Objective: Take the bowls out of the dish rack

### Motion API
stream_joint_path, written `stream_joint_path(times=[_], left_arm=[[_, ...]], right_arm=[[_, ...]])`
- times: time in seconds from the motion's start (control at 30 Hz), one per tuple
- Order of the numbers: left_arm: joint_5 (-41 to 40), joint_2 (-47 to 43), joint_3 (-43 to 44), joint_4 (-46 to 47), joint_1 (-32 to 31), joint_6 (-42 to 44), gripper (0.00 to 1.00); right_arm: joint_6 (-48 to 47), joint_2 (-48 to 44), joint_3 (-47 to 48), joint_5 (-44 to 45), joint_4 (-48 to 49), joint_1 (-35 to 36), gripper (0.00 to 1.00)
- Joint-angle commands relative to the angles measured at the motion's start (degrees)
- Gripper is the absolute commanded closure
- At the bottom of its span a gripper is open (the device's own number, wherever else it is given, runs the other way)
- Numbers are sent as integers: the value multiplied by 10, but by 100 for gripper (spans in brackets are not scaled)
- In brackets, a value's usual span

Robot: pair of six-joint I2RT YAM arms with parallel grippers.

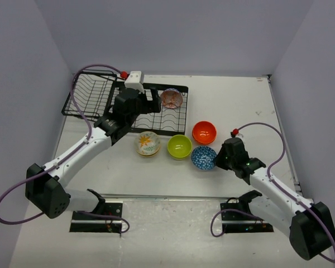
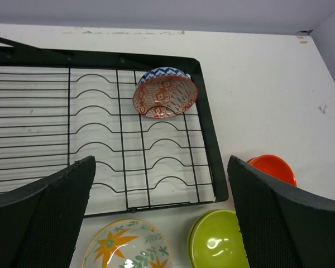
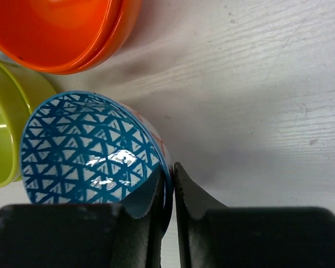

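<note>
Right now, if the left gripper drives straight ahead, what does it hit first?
Most likely the red-patterned bowl, standing on edge in the dish rack and roughly centred ahead of the open left gripper. Depth is unclear: on a lower line, the rack wires would come first.

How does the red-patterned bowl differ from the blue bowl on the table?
The red bowl stands on edge in the rack; the blue bowl sits upright on the table. The right gripper pinches the blue bowl's rim; no gripper touches the red bowl. Both are patterned inside.
</note>
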Motion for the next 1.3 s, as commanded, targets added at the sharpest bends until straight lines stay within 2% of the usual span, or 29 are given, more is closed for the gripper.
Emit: stream_joint_path(times=[0.0,0.2,0.3,0.37,0.47,0.5,0.6,0.63,0.7,0.83,0.9,1.03,1.1,1.27], left_arm=[[17,6,35,28,11,-11,0],[32,16,32,35,24,-11,0],[49,28,30,47,29,-9,0],[69,50,46,44,30,17,0],[82,104,89,29,28,106,0],[85,117,98,27,28,163,0],[96,158,115,50,28,260,0],[123,175,115,86,27,335,0],[149,198,133,99,26,428,0],[171,291,226,7,25,544,0],[171,315,255,3,23,592,0],[167,381,286,12,24,657,0],[141,421,313,5,24,691,0],[151,457,320,40,24,731,0]], right_arm=[[22,0,9,23,41,11,84],[17,-42,20,32,4,16,61],[10,-77,40,43,-37,16,57],[4,-120,61,68,-81,16,49],[-8,-188,95,88,-133,15,41],[-23,-204,103,90,-140,15,36],[-44,-255,129,68,-154,15,23],[-50,-265,134,57,-151,15,22],[-60,-283,145,42,-148,15,20],[-87,-284,174,17,-164,15,20],[-99,-283,180,15,-166,15,20],[-119,-278,199,1,-161,15,19],[-126,-278,207,-4,-162,15,19],[-141,-287,207,-20,-144,14,18]])
